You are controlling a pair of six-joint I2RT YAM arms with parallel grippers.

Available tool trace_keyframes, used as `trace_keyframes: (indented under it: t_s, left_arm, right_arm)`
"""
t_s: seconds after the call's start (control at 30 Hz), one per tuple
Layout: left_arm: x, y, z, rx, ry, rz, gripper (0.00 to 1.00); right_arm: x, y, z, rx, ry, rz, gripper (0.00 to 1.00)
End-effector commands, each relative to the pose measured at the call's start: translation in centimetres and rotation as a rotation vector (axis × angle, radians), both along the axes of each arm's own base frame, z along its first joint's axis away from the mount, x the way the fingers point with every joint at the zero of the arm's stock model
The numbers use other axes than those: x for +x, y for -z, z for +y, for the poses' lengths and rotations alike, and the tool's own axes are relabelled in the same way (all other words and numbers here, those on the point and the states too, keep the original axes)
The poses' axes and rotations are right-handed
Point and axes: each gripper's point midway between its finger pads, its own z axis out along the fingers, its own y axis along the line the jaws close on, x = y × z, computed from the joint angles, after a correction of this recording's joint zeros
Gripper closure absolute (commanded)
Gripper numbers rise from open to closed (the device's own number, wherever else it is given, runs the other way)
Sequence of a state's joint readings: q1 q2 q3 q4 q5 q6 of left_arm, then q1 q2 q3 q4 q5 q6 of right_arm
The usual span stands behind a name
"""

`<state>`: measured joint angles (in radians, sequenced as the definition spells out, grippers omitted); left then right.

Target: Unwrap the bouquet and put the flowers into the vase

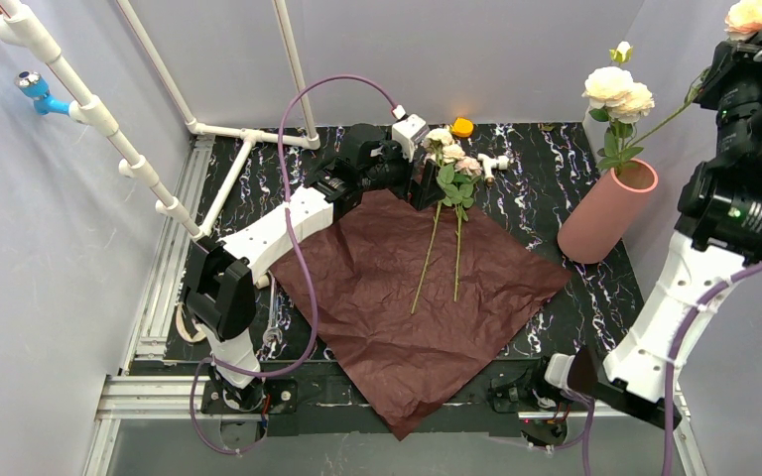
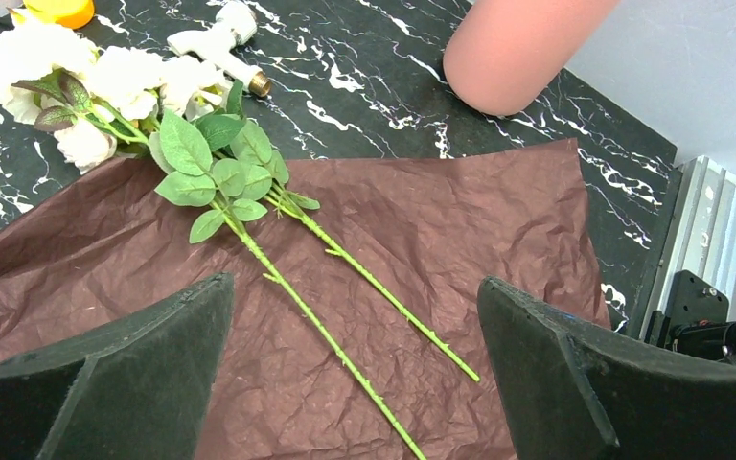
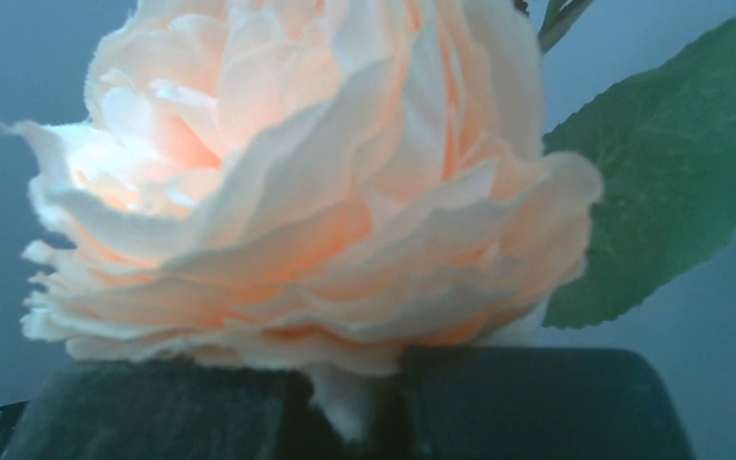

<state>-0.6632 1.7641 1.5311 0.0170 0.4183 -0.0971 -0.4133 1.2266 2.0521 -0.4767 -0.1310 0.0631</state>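
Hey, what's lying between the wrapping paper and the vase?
Nothing: just a bare strip of tabletop separates the paper from the vase, clearest in the left wrist view.

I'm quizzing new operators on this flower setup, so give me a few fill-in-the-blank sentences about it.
The number of stems lying on the maroon paper is ___. Of the two claws, the one gripping the peach rose is the ___. The left claw hangs ___ above the paper. The cream roses stand in the ___.
Missing: two; right claw; open; vase.
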Motion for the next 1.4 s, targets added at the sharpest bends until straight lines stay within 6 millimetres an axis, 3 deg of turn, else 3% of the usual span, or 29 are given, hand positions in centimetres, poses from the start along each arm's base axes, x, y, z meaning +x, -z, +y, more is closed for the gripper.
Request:
trace_keyframes:
  t_s: [0.0,0.47,0.9,1.07,1.2,1.3,1.37]
  left_arm:
    - [-0.3,-1.8,0.4,-0.008,0.001,-0.051,0.02]
    - [0.5,-1.3,0.5,0.011,-0.040,-0.036,0.02]
    - [2.0,1.8,1.0,0.143,-0.089,0.056,0.02]
    - [2.1,2.1,1.0,0.150,-0.088,0.060,0.02]
    - [2.2,3.2,1.2,0.185,-0.103,0.117,0.02]
    - [2.4,3.8,1.4,0.193,-0.116,0.149,0.02]
    - [2.4,4.2,1.5,0.202,-0.120,0.162,0.02]
  right_arm:
    - [0.5,-1.0,-2.3,-0.068,0.104,-0.011,0.99]
    - [4.6,2.5,-4.3,-0.123,0.114,0.067,0.99]
    - [9.2,12.6,-6.5,0.007,0.111,0.288,0.96]
    - [10.6,15.9,-7.0,0.063,0.104,0.373,0.86]
    - [11.2,18.8,-7.4,0.094,0.115,0.457,0.84]
    - [11.4,19.9,-7.4,0.102,0.118,0.483,0.81]
    - [11.4,20.2,-7.2,0.099,0.117,0.492,0.71]
